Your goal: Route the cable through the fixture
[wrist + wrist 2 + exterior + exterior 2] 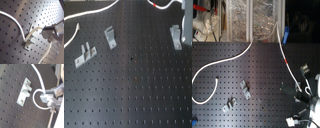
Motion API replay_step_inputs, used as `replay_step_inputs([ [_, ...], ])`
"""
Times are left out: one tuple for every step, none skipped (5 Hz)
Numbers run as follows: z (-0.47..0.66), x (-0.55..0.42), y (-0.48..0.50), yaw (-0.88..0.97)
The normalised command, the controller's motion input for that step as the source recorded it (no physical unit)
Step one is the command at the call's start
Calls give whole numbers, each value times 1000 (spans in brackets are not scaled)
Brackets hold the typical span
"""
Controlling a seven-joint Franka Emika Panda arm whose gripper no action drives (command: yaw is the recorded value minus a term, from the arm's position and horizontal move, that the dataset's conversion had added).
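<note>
The white cable (222, 62) runs across the black perforated board, with its red band (288, 61) on the stretch leading toward my gripper (303, 96). In the first exterior view the red band (155, 6) lies at the top edge and the gripper (186, 17) is at the first exterior view's far right. A metal fixture (176, 36) stands just beside it. In both wrist views the gripper (48, 99) looks shut on the cable (37, 74). The cable forms a small loop (25, 37) next to the pronged fixture (31, 38), which also shows in the second wrist view (24, 91).
Two more metal fixtures stand on the board (134, 90): one at the first exterior view's left (85, 54) and one at its upper middle (110, 36). Both also appear in the second exterior view (245, 89) (229, 104). Clutter and shelving (247, 20) sit behind the board.
</note>
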Motion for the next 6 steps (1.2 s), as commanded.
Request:
replay_step_inputs([
  [325,66,203,397],
  [438,-30,-40,80],
  [342,-163,-96,0],
  [253,-294,-20,0],
  [99,-284,75,0],
  [27,-297,154,9],
])
